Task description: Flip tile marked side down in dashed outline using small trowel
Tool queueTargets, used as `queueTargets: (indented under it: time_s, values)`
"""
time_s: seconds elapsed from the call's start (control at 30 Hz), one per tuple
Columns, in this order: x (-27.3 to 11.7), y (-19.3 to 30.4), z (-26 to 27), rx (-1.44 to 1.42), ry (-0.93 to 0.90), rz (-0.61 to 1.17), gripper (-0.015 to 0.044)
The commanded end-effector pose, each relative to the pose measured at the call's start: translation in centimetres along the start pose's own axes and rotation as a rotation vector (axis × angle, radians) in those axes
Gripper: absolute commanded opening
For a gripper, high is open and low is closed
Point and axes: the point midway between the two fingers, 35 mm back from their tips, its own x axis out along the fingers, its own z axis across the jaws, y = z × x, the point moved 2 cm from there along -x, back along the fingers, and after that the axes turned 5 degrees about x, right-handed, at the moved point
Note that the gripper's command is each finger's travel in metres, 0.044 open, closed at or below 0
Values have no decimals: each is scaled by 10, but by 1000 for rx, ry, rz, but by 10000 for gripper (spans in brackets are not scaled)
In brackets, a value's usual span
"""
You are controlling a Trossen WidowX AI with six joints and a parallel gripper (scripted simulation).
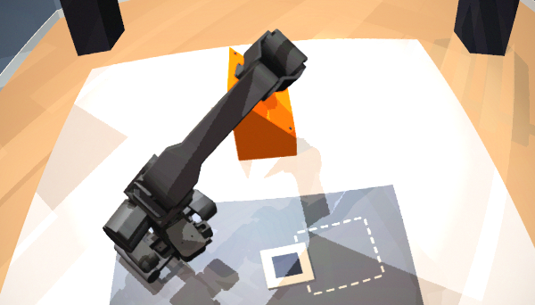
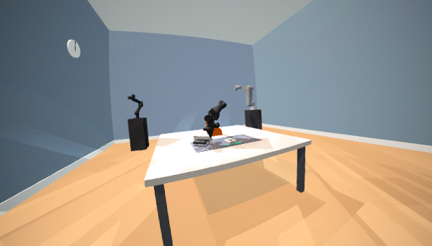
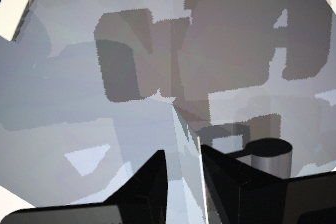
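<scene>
The tile (image 1: 287, 265) (image 2: 230, 139) (image 3: 5, 22), white with a dark square facing up, lies flat on the mat (image 1: 374, 201), overlapping the left side of the dashed outline (image 1: 382, 276). The small trowel (image 3: 271, 164) (image 2: 201, 142), with a pale plate and a round dark-topped handle, is under my gripper at the mat's left part. In the top view the arm mostly hides it. My gripper (image 3: 182, 154) points down over it, fingers slightly apart. The thin plate shows edge-on between them, near the right fingertip, without clear contact. The handle is outside the right finger.
The orange base (image 1: 267, 144) (image 2: 217, 131) stands behind the mat on the white table (image 1: 370, 117) (image 2: 180, 166). The forearm (image 1: 223, 121) reaches from above it toward the mat's left part. Black pedestals (image 1: 89, 14) (image 1: 486, 14) stand beyond the table.
</scene>
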Motion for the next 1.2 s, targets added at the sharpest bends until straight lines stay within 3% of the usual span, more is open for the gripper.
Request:
queueTargets:
  time_s: [0.0,0.97,1.17]
  values:
    - [7,1,10,9,-17,4,100]
    - [30,3,40,10,-19,3,100]
    - [-5,4,41,12,-19,4,100]
